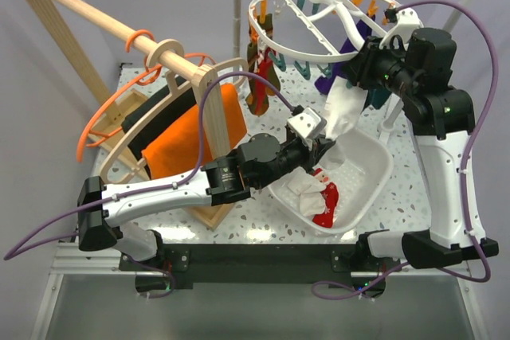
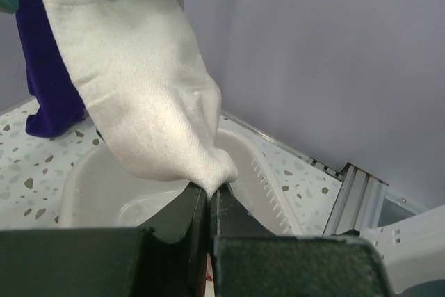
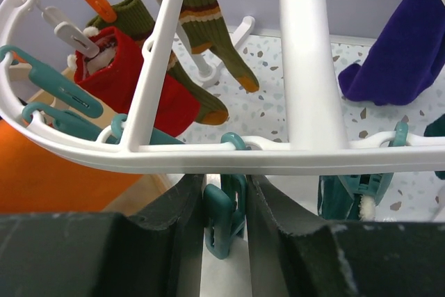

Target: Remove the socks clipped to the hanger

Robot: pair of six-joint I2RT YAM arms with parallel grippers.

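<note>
- Left claw (image 2: 208,196) was clamped on the toe of one white sock (image 2: 139,81), which hung clipped to the hanger (image 3: 208,158);
- Right claw (image 3: 226,182) closely straddled one teal clip (image 3: 224,222); whether it pinched, I could not tell;
- Also hanging: one red sock (image 3: 139,81), two green socks (image 3: 201,5), one purple sock (image 3: 396,53);
- One basin (image 1: 374,173) on the tabletop (image 1: 398,205) held a second red sock (image 1: 327,201).

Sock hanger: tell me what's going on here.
The left gripper is shut on the toe of a white sock clipped to the hanger, above the white basin holding loose socks. The right gripper brackets a teal clip on the frame; contact is unclear. A red sock, a striped sock and a purple sock also hang there.
</note>
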